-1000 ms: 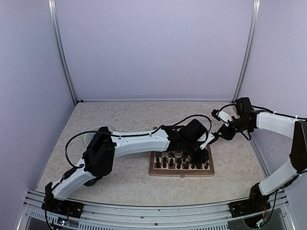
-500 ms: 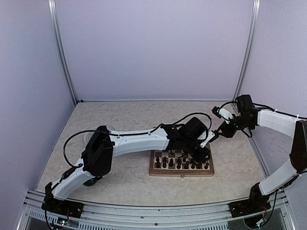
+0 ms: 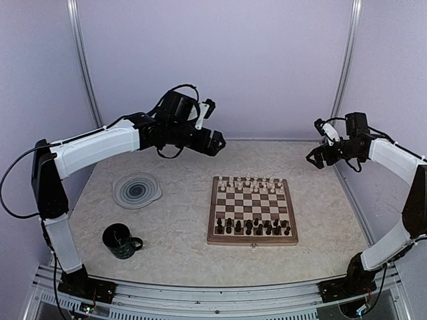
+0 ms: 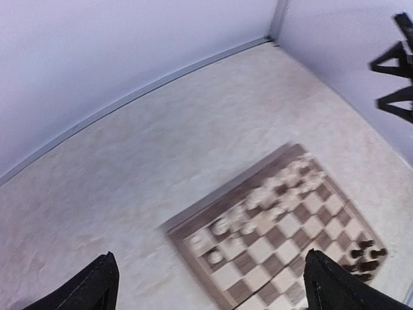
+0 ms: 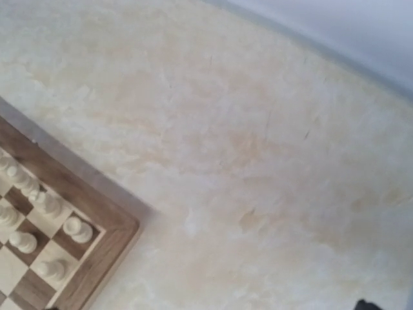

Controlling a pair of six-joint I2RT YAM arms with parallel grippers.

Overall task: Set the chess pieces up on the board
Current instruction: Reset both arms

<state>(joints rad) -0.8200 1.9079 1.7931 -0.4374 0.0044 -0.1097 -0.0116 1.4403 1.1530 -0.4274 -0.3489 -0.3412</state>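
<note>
Left arm point(image 3: 100, 147) and right arm point(image 3: 393, 155): white tubular link shells, black joint housings, loose black cables looping alongside. Left end effector point(image 3: 215, 142) and right end effector point(image 3: 314, 159): black, each with a white bracket at the wrist.

Chess pieces point(image 3: 248, 227) stand in rows on the board point(image 3: 252, 203).

Below and between your two sets of jaws lies the board point(image 3: 233, 241): smooth wood with a faint sheen, a light-brown rim, and dark and cream checks. The chess pieces point(image 3: 248, 228) on it look smooth, some dark, some cream. The table point(image 3: 180, 200) under it is matt, stone-mottled beige. Well to the near-left of your left jaws sit a glossy dark mug point(image 3: 120, 241) and a smooth grey swirled plate point(image 3: 137, 190)
</note>
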